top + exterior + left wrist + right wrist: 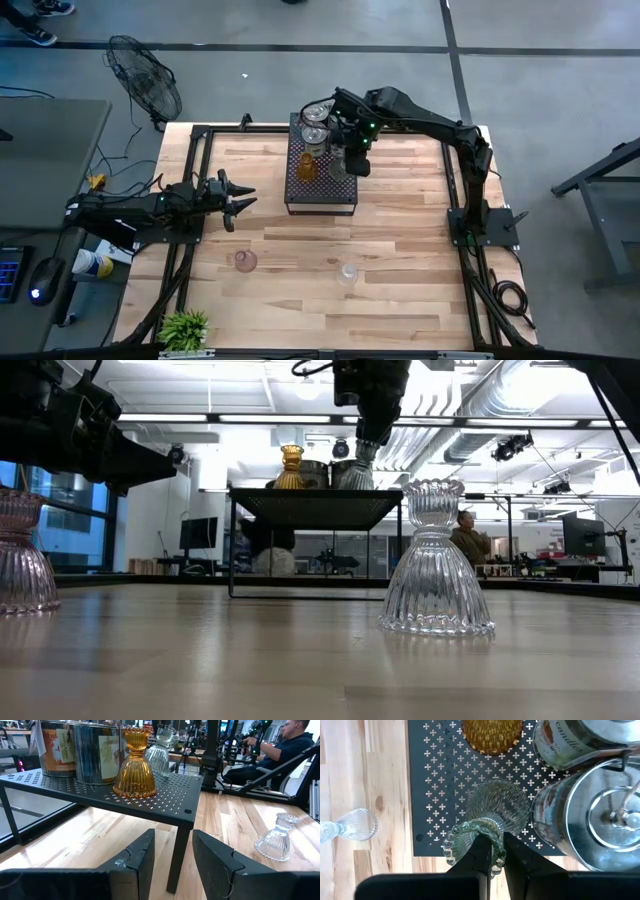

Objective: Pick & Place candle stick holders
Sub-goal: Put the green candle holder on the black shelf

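Observation:
A clear greenish glass holder [497,807] stands on the black perforated tray [335,195], beside an amber holder [307,167] and two silvery tins [316,122]. My right gripper [498,845] is over the tray, pointing down, shut on the greenish holder's top. It also shows in the low view [362,455]. A pinkish holder [245,261] and a clear holder [347,272] stand on their wide bases on the wooden table near its front. My left gripper [243,200] is open and empty, left of the tray, level with its legs [172,855]. My right gripper holds the greenish holder by its beaded top rim [497,861]. One finger [482,852] seems to be inside the cup and the other outside. The fingers come from above, pointing down. The holder is upright, its wide ribbed base [352,477] on the tray.
A small green plant [185,328] stands at the table's near left corner. The two tins [600,815] stand close beside my right gripper on the tray. Bare wood lies between the tray and the two holders on the table. A person [280,745] sits beyond the table.

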`<state>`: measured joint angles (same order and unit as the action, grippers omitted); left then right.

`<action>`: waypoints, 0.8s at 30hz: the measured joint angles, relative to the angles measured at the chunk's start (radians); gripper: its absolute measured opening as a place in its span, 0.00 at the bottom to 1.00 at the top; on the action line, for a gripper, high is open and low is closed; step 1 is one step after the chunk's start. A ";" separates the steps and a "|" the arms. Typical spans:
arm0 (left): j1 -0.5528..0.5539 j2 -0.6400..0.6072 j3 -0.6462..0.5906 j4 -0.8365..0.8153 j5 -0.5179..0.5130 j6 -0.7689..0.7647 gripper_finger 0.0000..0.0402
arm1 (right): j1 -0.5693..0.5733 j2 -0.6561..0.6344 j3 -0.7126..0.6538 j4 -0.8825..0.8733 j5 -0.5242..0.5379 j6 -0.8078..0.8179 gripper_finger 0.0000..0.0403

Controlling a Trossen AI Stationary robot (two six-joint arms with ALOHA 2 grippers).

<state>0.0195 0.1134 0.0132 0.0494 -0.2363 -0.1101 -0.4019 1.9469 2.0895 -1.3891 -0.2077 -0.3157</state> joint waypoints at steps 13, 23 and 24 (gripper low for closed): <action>0.000 0.000 0.000 0.000 0.000 0.000 0.32 | 0.000 0.000 0.000 0.023 0.036 -0.003 0.16; 0.000 0.000 0.000 0.000 0.000 0.000 0.32 | 0.000 0.000 0.000 0.092 -0.014 -0.011 0.10; 0.000 0.000 0.000 0.000 0.000 0.000 0.32 | 0.000 0.000 0.000 0.101 -0.015 -0.010 0.10</action>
<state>0.0193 0.1132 0.0132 0.0494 -0.2363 -0.1101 -0.4015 1.9465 2.0895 -1.2881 -0.2224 -0.3260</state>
